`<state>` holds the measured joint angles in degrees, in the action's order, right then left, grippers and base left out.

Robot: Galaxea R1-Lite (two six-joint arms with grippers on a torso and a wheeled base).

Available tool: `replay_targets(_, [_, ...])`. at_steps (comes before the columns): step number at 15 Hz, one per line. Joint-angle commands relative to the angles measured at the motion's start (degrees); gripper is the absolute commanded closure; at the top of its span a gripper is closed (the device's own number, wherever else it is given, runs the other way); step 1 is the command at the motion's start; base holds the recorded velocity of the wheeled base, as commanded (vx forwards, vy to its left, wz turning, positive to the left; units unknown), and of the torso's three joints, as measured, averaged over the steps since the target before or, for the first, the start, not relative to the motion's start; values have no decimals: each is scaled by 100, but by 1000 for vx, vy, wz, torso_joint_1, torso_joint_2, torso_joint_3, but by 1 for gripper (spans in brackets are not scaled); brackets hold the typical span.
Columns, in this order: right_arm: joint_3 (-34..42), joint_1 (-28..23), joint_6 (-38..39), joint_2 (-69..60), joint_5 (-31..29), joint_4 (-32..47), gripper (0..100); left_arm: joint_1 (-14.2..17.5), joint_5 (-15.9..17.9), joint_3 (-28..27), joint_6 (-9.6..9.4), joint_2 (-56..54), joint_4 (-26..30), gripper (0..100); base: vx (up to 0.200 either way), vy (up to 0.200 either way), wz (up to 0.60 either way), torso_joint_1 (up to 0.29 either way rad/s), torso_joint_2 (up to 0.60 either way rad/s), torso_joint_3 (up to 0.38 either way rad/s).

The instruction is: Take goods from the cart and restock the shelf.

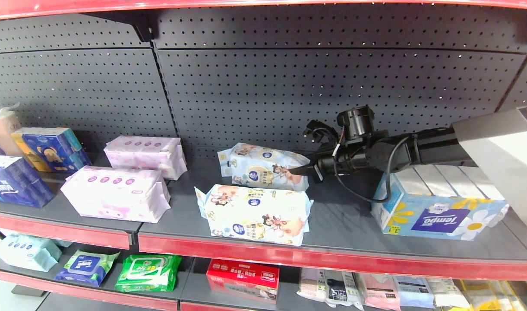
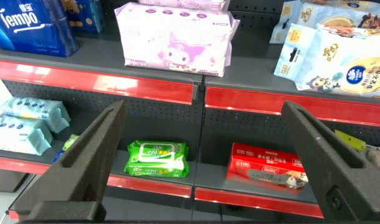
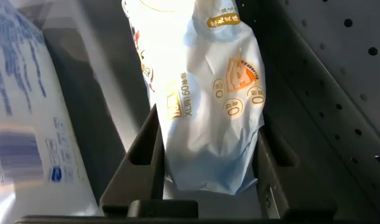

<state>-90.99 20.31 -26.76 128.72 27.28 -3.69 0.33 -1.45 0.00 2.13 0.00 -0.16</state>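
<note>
Resting on the shelf toward its far middle, the far cartoon pack is being held at its right end by the right gripper, whose fingers are pressing it from both sides. Since the pack is already lying flat on the board, this placement is looking almost done, with the release left to do. How much stock is waiting to be fetched I cannot judge.

The near cartoon pack is lying just in front, making two of that kind. Two pink packs are sitting to the left, two blue packs beyond them, and one floral bundle on the right. The left gripper is hanging spread wide and empty, facing the lower shelf with one green pack and one red box.
</note>
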Motion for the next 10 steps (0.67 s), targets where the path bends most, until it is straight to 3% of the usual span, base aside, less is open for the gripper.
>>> replay_targets(1, [38,-89,-75,-75,84,-17,100,2,-4,0,-2,0,-2,0,0,0,0,0,0,0])
replay_targets(10, [442,-282,-409,-339,330,-9,100,2,-4,0,6,0,-2,0,0,0,0,0,0,0])
